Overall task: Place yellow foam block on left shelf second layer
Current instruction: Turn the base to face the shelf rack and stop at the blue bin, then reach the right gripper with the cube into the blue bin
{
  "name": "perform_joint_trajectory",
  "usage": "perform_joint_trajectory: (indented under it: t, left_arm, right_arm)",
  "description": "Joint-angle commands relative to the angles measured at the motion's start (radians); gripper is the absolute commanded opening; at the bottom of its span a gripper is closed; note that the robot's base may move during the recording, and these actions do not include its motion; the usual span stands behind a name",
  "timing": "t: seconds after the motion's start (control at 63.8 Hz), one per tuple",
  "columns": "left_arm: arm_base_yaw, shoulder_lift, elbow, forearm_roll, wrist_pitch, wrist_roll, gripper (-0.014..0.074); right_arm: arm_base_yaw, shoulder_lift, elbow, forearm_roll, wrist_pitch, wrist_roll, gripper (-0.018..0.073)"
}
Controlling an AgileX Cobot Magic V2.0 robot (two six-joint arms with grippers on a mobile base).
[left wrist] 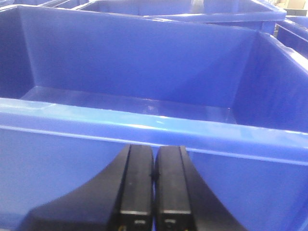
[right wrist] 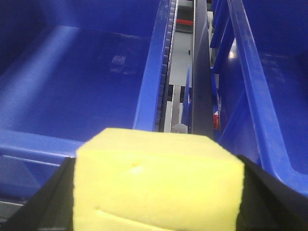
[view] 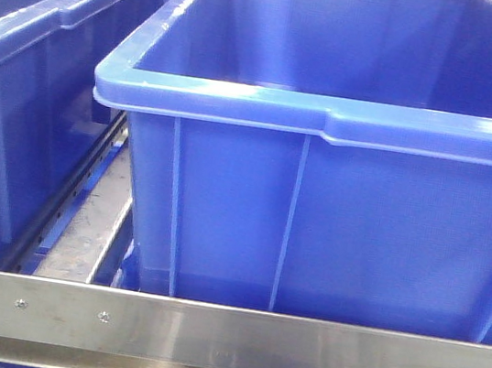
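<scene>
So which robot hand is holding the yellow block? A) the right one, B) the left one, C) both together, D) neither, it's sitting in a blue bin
A. The right wrist view shows the yellow block wedged between the dark fingers of the right gripper, while the left gripper is shut on nothing, in front of a blue bin.

Left gripper [left wrist: 154, 192]: matte black, two flat rectangular fingers [left wrist: 137, 185], flared curved base. Right gripper [right wrist: 156, 192]: black angular fingers [right wrist: 55, 197] at lower frame corners.
</scene>
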Motion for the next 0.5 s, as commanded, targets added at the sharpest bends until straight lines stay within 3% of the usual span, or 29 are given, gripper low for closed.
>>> perform_joint_trajectory:
  t: [0.0, 0.282, 0.486]
  left_arm:
    - [0.001, 0.008, 0.026, -0.002, -0.088, -0.004, 0.0136]
    - [0.001, 0.008, 0.026, -0.002, -0.088, -0.004, 0.0136]
    - [0.001, 0.008, 0.026, -0.002, -0.088, -0.004, 0.0136]
  right_arm:
    - [-0.002, 0.020, -0.027, -0.026, -0.085, -0.004, 0.0256]
    - [-0.002, 0.046, -0.166, 0.056, -0.082, -0.004, 0.0256]
    - [-0.002, 0.295, -0.356, 0.113, -0.034, -0.010, 0.0256]
